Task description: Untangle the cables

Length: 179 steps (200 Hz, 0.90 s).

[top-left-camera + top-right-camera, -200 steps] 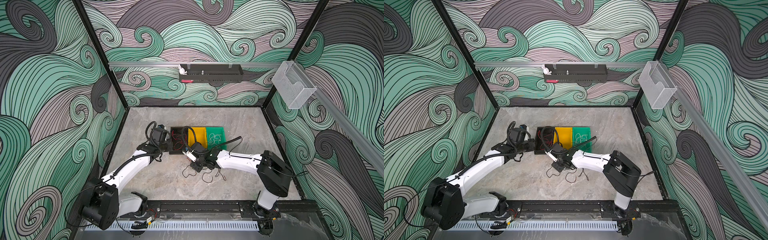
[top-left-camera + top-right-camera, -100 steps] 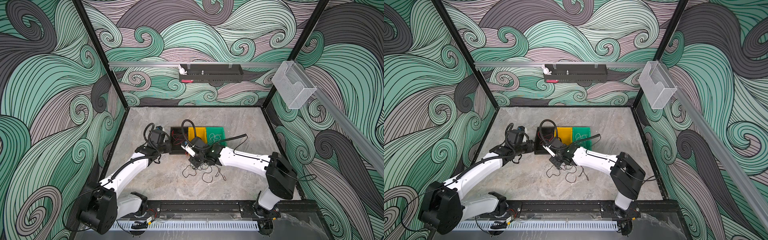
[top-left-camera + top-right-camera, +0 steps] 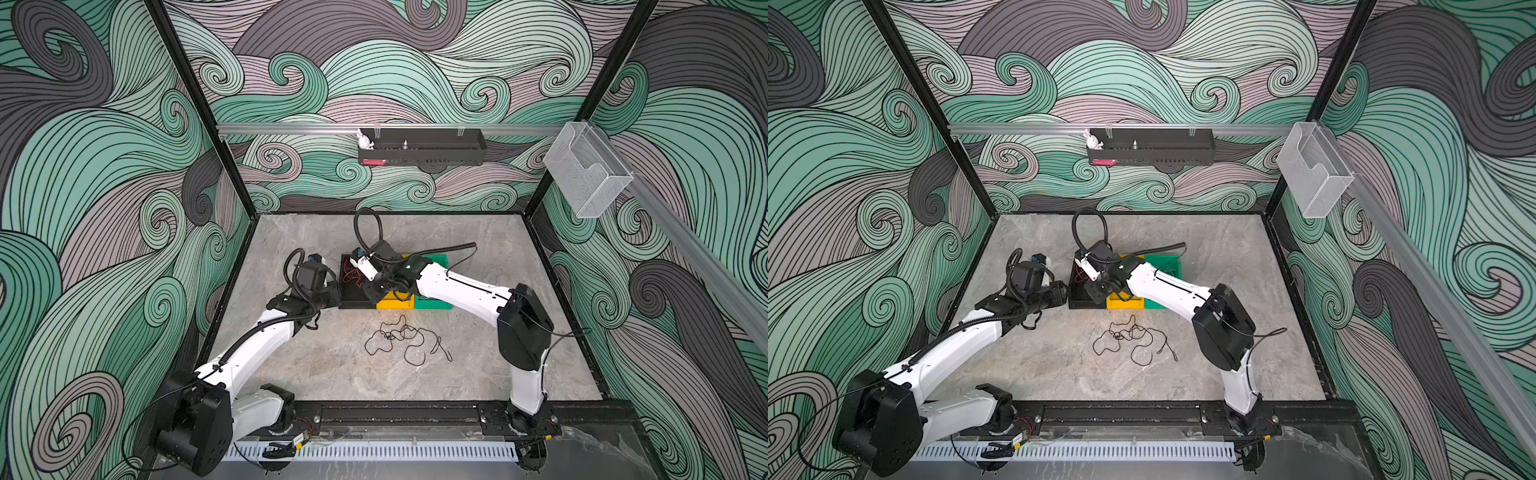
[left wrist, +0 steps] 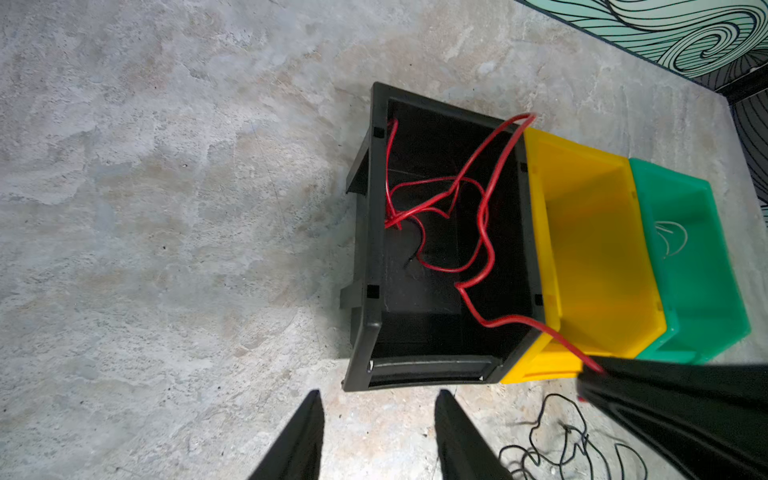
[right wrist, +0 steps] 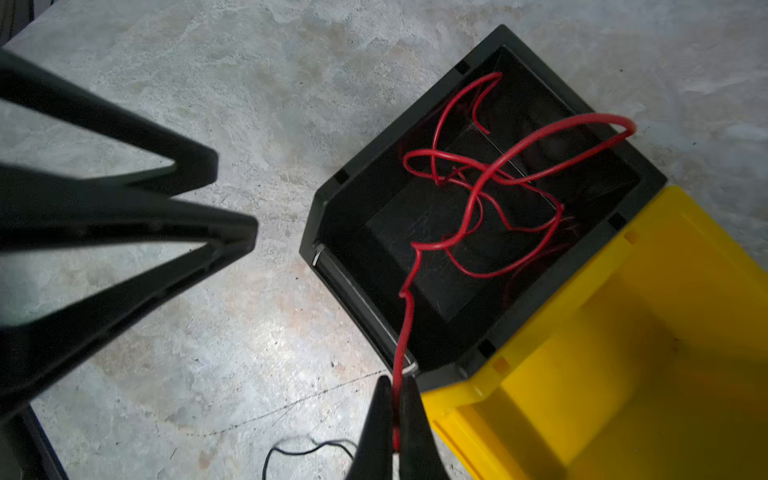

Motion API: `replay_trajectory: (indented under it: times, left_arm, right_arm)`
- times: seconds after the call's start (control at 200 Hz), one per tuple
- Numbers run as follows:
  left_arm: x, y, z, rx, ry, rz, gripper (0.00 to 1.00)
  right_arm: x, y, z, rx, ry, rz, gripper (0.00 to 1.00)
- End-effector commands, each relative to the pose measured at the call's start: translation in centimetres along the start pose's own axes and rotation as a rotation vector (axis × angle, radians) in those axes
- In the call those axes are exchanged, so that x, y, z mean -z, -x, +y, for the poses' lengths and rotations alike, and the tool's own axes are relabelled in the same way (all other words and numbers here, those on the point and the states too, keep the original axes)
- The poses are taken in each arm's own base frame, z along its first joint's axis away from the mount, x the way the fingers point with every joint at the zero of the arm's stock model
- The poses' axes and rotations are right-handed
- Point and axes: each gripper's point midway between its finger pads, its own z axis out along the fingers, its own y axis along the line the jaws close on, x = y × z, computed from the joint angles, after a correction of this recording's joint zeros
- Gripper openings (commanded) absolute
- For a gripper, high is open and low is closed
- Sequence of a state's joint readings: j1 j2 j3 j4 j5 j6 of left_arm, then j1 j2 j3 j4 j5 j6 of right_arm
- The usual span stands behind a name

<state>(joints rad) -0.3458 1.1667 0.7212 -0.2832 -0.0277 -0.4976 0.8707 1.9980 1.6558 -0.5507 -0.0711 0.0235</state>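
**Cable-sorting cell, viewed from above and from both wrists.** Your right gripper (image 5: 397,380) is pinched together on the red cable (image 5: 482,187). In the right wrist view, the strand comes out from between the two fingertips and crosses the front lip of the black bin (image 5: 353,232).

Most of the red cable lies in loose coils inside that bin. One loop arches above the rim on the side next to the yellow bin (image 5: 665,332).

In the left wrist view, you see the same strand leave the black bin (image 4: 376,249). It crosses the front corner of the yellow bin (image 4: 590,249) and ends at the right gripper (image 4: 586,376).

In both top views, the right gripper (image 3: 372,289) hangs over the front of the black bin, close to where it meets the yellow bin. The right arm reaches there across the yellow bin and the green bin (image 3: 434,304).

Your left gripper (image 4: 378,397) stands partly open, and only bare tabletop (image 3: 332,365) shows between its fingers. It holds nothing. In a top view it sits just beside the outer wall of the black bin (image 3: 1061,293). The right wrist view shows a strip of tabletop between its fingertips (image 5: 245,226) and the bin.

The black cable (image 3: 405,340) lies in a loose tangle on the tabletop in front of the three bins. It is between the two arms and clear of both grippers.

The white cable (image 4: 669,241) shows as thin pale loops on the floor of the green bin (image 4: 706,299).
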Motion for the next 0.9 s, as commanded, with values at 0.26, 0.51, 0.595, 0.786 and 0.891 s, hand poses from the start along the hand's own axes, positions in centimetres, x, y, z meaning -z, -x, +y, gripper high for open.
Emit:
replay_trajectory:
  times: [0.26,0.51,0.595,0.786,0.891]
  left_arm:
    - [0.2,0.4,0.0,0.052,-0.022,-0.014,0.45]
    - [0.6,0.0,-0.1,0.059,-0.028,-0.004,0.44]
    - [0.8,0.0,0.0,0.06,-0.027,-0.005,0.44]
    - [1.3,0.0,0.2,0.06,-0.022,-0.014,0.44]
    - [1.5,0.0,0.3,0.057,-0.02,-0.018,0.44]
  right_arm:
    - [-3.8,1.4,-2.4,-0.103,0.012,0.087,0.02]
    - [-6.4,2.1,-3.4,-0.14,-0.012,0.121,0.02]
    - [-7.2,2.3,-3.8,-0.157,-0.012,0.129,0.02]
    - [-8.7,2.6,-4.2,-0.181,-0.006,0.142,0.02]
    - [-9.4,2.6,-4.1,-0.193,-0.001,0.149,0.02]
